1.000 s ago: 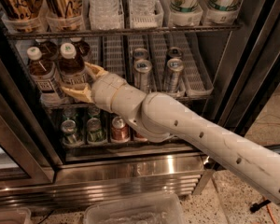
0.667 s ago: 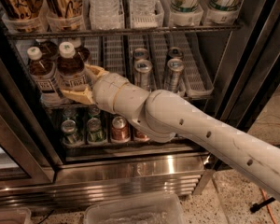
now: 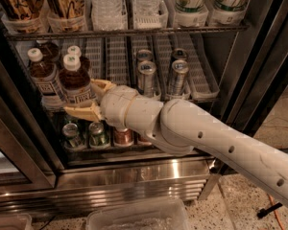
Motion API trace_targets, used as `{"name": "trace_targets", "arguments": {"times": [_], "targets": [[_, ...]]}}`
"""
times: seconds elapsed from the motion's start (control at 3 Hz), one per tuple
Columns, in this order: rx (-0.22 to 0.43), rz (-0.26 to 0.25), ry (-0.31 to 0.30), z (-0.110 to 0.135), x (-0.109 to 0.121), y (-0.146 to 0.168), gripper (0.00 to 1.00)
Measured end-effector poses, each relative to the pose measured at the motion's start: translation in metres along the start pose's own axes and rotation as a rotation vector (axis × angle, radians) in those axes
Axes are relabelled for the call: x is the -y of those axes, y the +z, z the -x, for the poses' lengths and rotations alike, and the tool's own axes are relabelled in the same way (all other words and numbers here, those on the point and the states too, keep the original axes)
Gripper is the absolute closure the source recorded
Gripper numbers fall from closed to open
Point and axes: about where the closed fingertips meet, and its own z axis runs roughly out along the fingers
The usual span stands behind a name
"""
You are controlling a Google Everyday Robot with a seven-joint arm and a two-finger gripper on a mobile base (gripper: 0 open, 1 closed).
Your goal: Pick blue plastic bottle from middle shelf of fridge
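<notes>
The blue plastic bottle point(image 3: 75, 79), with brown drink, a white cap and a white label, stands at the front left of the middle shelf point(image 3: 194, 67) of the fridge point(image 3: 134, 177). My gripper point(image 3: 80, 97) reaches in from the right and is shut on the bottle's label. One tan finger point(image 3: 102, 85) is behind the bottle and the other point(image 3: 81, 113) is in front of and below it. The bottle sits slightly forward of its neighbours. Slim silver-blue cans point(image 3: 146, 76) stand in the lanes to the right.
Three more brown-drink bottles point(image 3: 43, 75) stand left of and behind the held one. Cans point(image 3: 98, 133) fill the lower rack under my wrist. Larger bottles and cups sit on the rack above point(image 3: 134, 32). Black door frames flank the opening. A clear plastic bin point(image 3: 134, 217) lies on the floor.
The held bottle and my gripper have shifted slightly down and toward the camera, away from the bottles behind. The other bottles and cans have not moved.
</notes>
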Motion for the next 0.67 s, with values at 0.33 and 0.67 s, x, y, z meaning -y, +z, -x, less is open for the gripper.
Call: {"name": "trace_targets", "arguments": {"times": [0.33, 0.67], "targets": [[-0.026, 0.058, 0.044, 0.000, -0.008, -0.021, 1.00], [-0.073, 0.145, 0.093, -0.001, -0.020, -0.047, 1.00]]}}
